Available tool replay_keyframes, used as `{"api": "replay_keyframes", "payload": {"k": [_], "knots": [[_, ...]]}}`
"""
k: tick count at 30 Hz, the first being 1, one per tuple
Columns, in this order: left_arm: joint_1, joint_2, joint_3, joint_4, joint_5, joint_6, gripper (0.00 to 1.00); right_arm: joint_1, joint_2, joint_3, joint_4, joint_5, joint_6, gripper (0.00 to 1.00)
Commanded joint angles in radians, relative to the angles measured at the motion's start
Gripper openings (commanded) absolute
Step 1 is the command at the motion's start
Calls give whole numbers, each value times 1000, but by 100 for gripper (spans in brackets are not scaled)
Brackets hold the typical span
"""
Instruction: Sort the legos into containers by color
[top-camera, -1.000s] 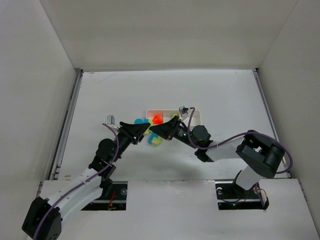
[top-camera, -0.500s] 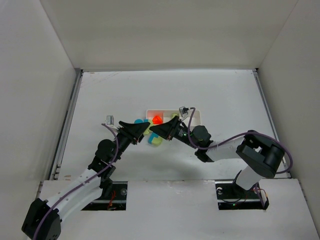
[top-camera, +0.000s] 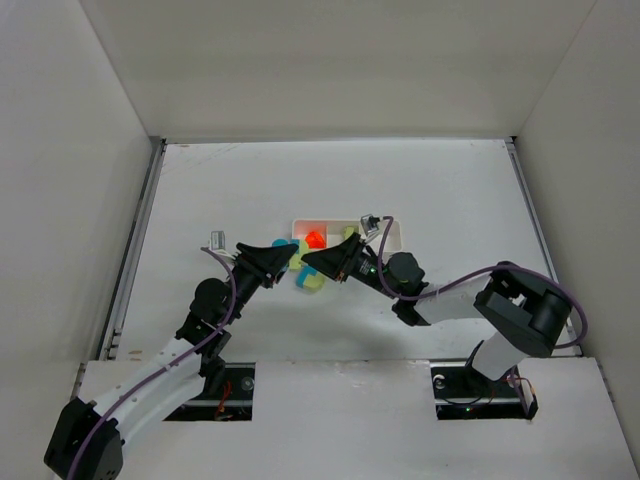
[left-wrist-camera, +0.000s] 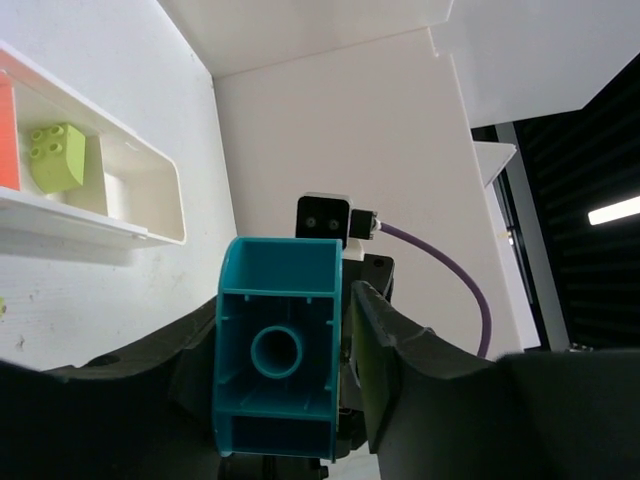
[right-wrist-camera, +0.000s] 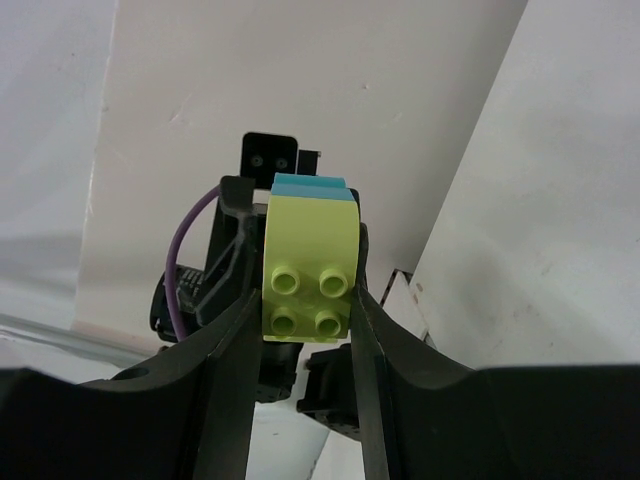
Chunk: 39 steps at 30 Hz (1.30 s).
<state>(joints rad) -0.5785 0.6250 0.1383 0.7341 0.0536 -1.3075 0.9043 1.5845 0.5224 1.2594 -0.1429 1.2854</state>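
Seen from above, your two arms meet tip to tip near the middle of the bench (top-camera: 450, 190), just off the near long edge of the tray (top-camera: 392, 232), towards its left end. That view hides the grasp itself under the black fingers. It does show an orange-red block (top-camera: 314, 239) lying in the tray.

The left wrist camera gives you what the top view lacks. The left fingers (left-wrist-camera: 385, 360) are still partly open around a teal block (left-wrist-camera: 278, 345), one finger to each side, with the block's hollow underside facing the lens. To the left, the tray's compartments stand open to this view, and a second yellow-green block (left-wrist-camera: 57, 157) lies in the one beside the orange-red.

The right wrist camera shows the opposite face. The right fingers (right-wrist-camera: 232, 370) are partly closed and pinch a yellow-green block (right-wrist-camera: 308, 270) by its sides, studs towards the lens. The teal block sits flush against its far face, with the left arm just behind it.
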Motion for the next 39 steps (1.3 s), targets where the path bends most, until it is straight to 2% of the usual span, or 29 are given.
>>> {"api": "replay_keyframes", "payload": {"k": [1,5,10,13,24,27,31,35,39], "knots": [[6,-7,4,39,-8,22,38,-5,-21,-1,84,9,6,32],[-5,4,9,39,-5,25,33,-11,-11,1,89,2,22,32],[6,-4,7,31,3,31,16,-20,-18,-9,92,3,28,32],[10,-11,14,5,9,51,10,-40,-40,-22,90,2,32,32],[76,-99,21,-156,29,126,8,-140,-147,-96,-6,-32,-1,32],[95,-88,30,-162,45,126,9,-190,-176,-88,-124,-35,-70,32],[78,-47,32,-145,29,119,10,-250,-216,-9,-455,15,-239,32],[68,-15,37,-127,2,117,11,-241,-222,141,-828,228,-480,33],[67,19,46,-104,0,111,12,-186,-160,257,-979,364,-609,33]]}}
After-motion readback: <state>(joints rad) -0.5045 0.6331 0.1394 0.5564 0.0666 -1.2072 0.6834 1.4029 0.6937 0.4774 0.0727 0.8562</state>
